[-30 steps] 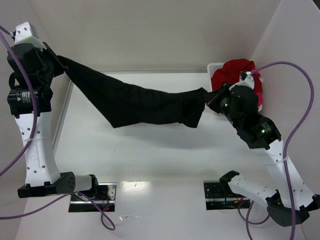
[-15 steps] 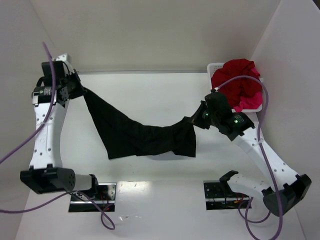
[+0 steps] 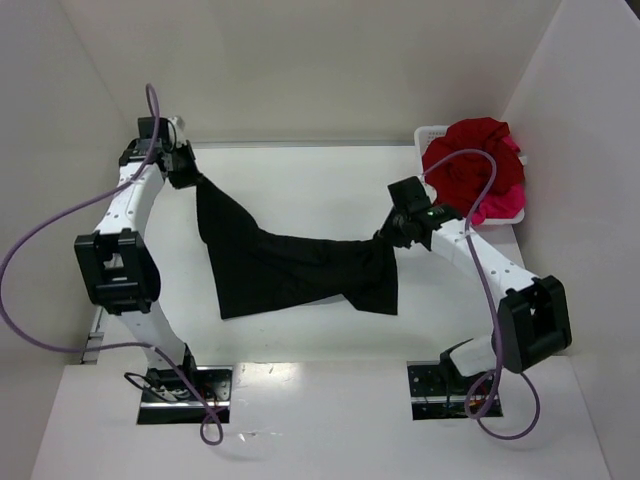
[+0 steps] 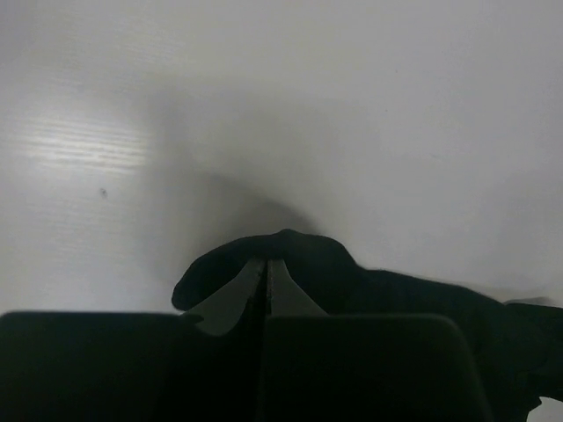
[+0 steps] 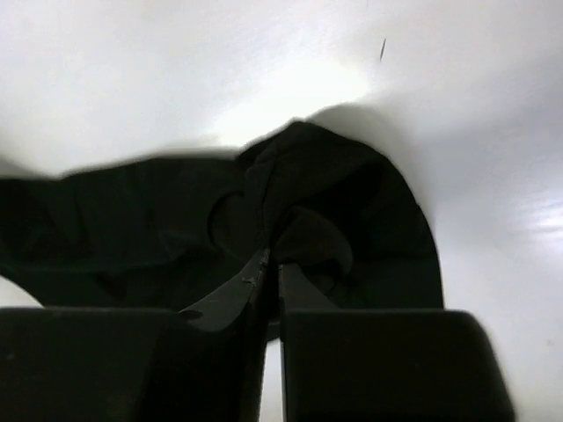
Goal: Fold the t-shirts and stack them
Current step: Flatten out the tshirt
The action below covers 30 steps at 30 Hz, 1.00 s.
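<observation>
The black t-shirt [image 3: 290,265] hangs stretched between my two grippers low over the white table, its lower edge sagging onto it. My left gripper [image 3: 190,178] is shut on its far-left corner; in the left wrist view the jaws [image 4: 266,264] pinch a fold of the black cloth [image 4: 387,290]. My right gripper [image 3: 388,237] is shut on the shirt's right end; in the right wrist view the jaws [image 5: 273,259] are closed on bunched black cloth [image 5: 343,193]. A dark red t-shirt [image 3: 472,155] and a bright pink one [image 3: 495,207] lie heaped in the basket.
The white plastic basket [image 3: 430,134] stands at the back right corner against the right wall. White walls close the table at the back, left and right. Purple cables loop from both arms.
Both arms have lowered and moved toward the table, bringing the black shirt down from a high taut span; it now hangs slacker and nearer the table.
</observation>
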Available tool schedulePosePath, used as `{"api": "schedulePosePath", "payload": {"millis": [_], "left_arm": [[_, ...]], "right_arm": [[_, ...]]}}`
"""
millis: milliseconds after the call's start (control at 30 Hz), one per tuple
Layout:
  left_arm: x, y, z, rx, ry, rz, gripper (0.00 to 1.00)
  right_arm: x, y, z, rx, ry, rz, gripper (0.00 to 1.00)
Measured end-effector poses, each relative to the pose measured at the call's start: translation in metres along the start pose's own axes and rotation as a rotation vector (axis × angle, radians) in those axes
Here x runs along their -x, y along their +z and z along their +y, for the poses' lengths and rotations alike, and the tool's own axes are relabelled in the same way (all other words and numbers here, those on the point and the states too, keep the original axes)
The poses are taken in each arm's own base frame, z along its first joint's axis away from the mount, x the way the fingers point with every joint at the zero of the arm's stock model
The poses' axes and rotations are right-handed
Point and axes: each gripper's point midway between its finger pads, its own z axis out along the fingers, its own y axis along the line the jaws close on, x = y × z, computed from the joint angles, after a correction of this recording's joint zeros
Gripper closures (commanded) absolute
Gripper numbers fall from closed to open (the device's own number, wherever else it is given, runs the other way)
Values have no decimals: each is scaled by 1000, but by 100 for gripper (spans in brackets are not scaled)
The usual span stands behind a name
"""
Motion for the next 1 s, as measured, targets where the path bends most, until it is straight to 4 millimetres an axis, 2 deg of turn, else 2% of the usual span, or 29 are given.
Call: {"api": "schedulePosePath", "payload": {"millis": [33, 133, 167, 200, 333, 433, 567, 633, 700, 767, 833, 933, 1000], "left_arm": [[1, 9, -3, -12, 3, 6, 100], [8, 34, -10, -39, 16, 14, 100], [9, 41, -11, -44, 19, 14, 100], [9, 46, -13, -49, 23, 16, 100], [7, 50, -15, -56, 34, 21, 100], [12, 48, -17, -61, 51, 1, 100], [15, 47, -18, -66, 56, -12, 100], [12, 47, -18, -66, 56, -13, 100], [7, 45, -17, -64, 54, -6, 100], [3, 42, -16, -61, 54, -4, 100], [-1, 39, -14, -57, 54, -5, 100], [-5, 33, -13, -49, 54, -8, 100], [-5, 29, -13, -45, 55, -13, 100]], "right_arm": [[4, 3, -1, 0, 9, -8, 73], [25, 10, -3, 16, 33, -53, 47], [32, 12, -3, 15, 32, -62, 28], [37, 15, -3, 12, 26, -67, 19], [45, 17, 13, 71, -46, -57, 0], [46, -2, 40, 199, -133, -64, 0], [32, -52, 103, 428, -301, -81, 5], [12, -77, 142, 527, -406, -90, 7], [-20, -88, 172, 586, -492, -57, 8], [-58, -85, 195, 597, -561, -2, 8], [-95, -68, 201, 550, -617, 62, 8], [-147, -36, 184, 423, -696, 163, 17], [-174, -23, 166, 340, -741, 225, 24]]}}
